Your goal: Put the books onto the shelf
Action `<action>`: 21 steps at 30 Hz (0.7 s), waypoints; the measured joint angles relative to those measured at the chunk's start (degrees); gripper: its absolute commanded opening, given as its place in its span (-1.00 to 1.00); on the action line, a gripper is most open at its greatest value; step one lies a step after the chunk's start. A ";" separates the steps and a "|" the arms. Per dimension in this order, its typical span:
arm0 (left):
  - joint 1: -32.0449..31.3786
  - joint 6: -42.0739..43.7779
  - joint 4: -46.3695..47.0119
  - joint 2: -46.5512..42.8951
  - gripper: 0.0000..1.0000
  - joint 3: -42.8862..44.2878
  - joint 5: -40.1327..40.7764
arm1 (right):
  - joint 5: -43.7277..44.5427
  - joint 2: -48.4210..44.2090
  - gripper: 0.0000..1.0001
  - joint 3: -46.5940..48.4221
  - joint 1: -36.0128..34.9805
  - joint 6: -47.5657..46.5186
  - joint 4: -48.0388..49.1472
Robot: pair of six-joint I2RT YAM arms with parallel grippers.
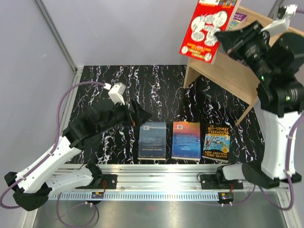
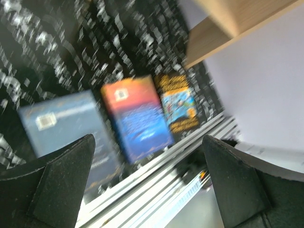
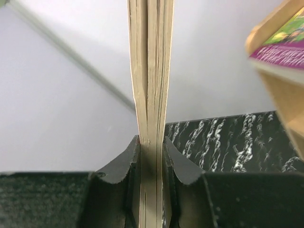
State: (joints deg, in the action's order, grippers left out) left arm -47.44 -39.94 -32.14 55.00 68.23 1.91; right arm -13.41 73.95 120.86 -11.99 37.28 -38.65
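While the left gripper point(image 1: 142, 116) hangs well above the table, its fingers are spread wide, apparently touching nothing (wrist view blurred). Beside it the grey-blue book point(image 1: 152, 140), blue book point(image 1: 185, 140) and Treehouse book point(image 1: 216, 142) lie flat, long axes near-to-far. Farther off, the right gripper point(image 3: 152, 147) pinches the red book point(image 1: 205, 29), which hangs in the air, slightly tilted, near the shelf point(image 1: 228, 71).

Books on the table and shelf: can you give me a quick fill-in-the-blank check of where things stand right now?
The right gripper is shut on the cartoon book, whose cover is ___.
Counting the Treehouse book, ___ books lie flat on the table.
The left gripper hangs above the table with its jaws ___.
The purple-green book sits on the ___.
Missing words: red; three; open; shelf.
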 measured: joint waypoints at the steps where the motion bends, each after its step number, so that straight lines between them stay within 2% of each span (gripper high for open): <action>1: 0.00 -0.15 -0.22 -1.25 0.97 -2.10 0.11 | 2.56 3.10 -1.00 4.04 0.24 0.04 -0.98; 4: 0.00 -0.61 -1.68 -4.96 0.97 -7.93 0.28 | 7.32 11.21 -1.00 14.03 4.00 2.01 -2.97; 8: 0.00 -0.81 -3.15 -7.58 0.97 -11.17 0.66 | 10.01 15.34 -1.00 13.66 14.05 8.50 -3.21; 11: 0.00 -0.76 -3.39 -8.94 0.97 -11.82 1.16 | 11.76 18.62 -1.00 12.90 18.91 12.39 -3.43; 21: 0.00 -0.52 -2.12 -9.07 0.97 -15.06 1.29 | 6.91 27.63 -1.00 10.25 18.95 21.97 -0.28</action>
State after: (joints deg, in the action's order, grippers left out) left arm -47.44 -40.47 -34.26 45.93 53.17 3.20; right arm -6.50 101.58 131.11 6.96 59.24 -38.94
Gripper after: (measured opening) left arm 0.985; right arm 0.252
